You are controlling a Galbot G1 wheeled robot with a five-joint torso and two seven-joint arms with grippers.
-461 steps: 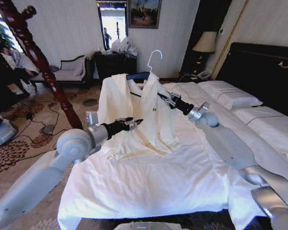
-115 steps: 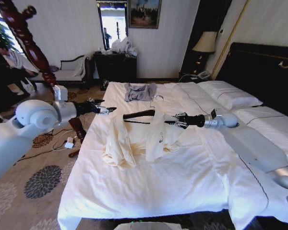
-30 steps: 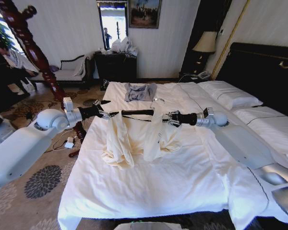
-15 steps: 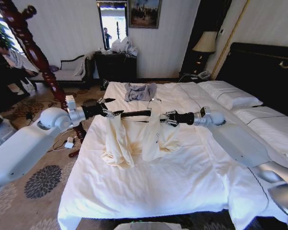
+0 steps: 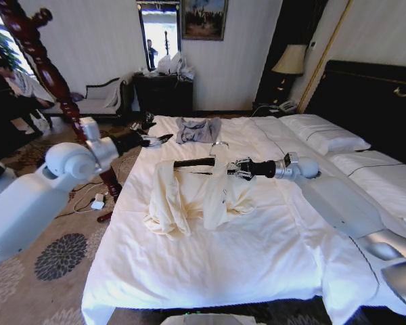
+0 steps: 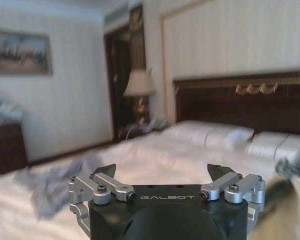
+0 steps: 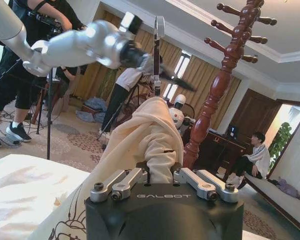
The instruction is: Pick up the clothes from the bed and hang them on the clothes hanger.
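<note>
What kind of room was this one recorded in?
Most likely a hotel bedroom: a wide white bed with pillows and a tall dark headboard, a bedside lamp, and a framed picture on the wall.

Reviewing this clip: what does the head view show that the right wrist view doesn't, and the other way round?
Head view alone: the bed with its black headboard, the black hanger lying across the cream clothes, a grey garment near the far edge, and the right gripper from outside.

Right wrist view alone: the right gripper's fingers shut on a cream fold, and the hanger's silver hook rising behind it.

Both: the clothes, the left gripper lifted clear, and the red-brown wooden stand.
</note>
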